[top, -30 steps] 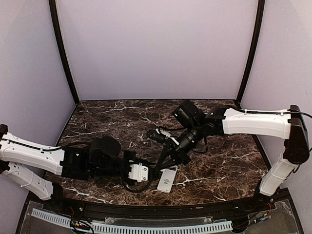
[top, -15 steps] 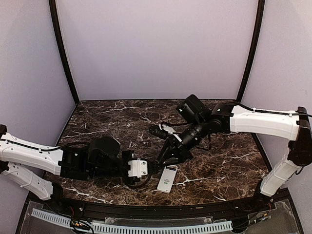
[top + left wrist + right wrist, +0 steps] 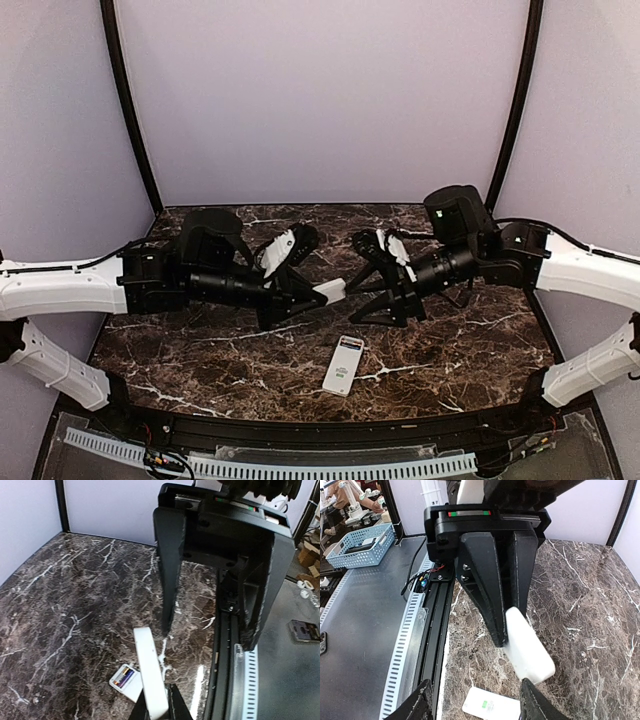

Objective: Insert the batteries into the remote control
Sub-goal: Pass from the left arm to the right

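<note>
The remote control (image 3: 343, 365) lies flat on the marble table (image 3: 200, 340). Above and just behind the remote, the left gripper (image 3: 314, 296) is clamped on the thin white cover plate (image 3: 332, 291). The right gripper (image 3: 362, 283) faces it, jaws apart and empty. From the left wrist, the remote's bay seems to hold two small shapes, possibly the batteries (image 3: 125, 676), though they're too small to be sure. The remote looks light, rigid and slick on that polished stone, so I'd pin it across its long edges, mid-body.
</note>
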Controlling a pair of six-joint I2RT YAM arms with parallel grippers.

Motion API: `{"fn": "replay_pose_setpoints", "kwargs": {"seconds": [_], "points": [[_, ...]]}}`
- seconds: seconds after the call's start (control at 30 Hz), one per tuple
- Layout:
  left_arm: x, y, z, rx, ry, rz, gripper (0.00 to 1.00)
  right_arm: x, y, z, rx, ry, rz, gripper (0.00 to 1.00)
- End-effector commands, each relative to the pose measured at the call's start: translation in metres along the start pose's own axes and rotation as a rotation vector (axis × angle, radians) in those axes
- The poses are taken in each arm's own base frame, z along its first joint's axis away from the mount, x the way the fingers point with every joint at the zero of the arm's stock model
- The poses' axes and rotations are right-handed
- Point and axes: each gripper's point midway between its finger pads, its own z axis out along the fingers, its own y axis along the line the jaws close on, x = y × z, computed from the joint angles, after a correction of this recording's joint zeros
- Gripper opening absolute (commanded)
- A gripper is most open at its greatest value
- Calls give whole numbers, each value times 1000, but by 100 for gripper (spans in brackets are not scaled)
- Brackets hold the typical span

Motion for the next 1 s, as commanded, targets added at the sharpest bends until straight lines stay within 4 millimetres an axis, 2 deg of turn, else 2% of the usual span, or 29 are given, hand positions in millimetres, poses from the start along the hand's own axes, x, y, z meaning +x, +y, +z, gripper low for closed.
{"fn": "replay_pose_setpoints", "kwargs": {"seconds": [0.0,0.1,0.3,0.43,0.57,0.73,0.97], "points": [[6,-29,4,195,112,-131,0,-26,-10,-13,49,-71,-19,56],[-3,-37,5,247,103,-116,0,-26,-14,-13,45,-48,31,54],[5,-34,5,228,138,-77,0,-36,-14,-23,42,-42,68,52],[3,-33,6,225,141,-60,0,-25,-20,-11,13,35,133,48],[0,-34,6,232,129,-55,0,-15,-13,6,-97,82,183,45],[3,-34,6,233,130,-58,0,-11,-3,11,-159,50,178,44],[0,-33,7,229,113,-56,0,3,0,19,-184,63,205,24]]}}
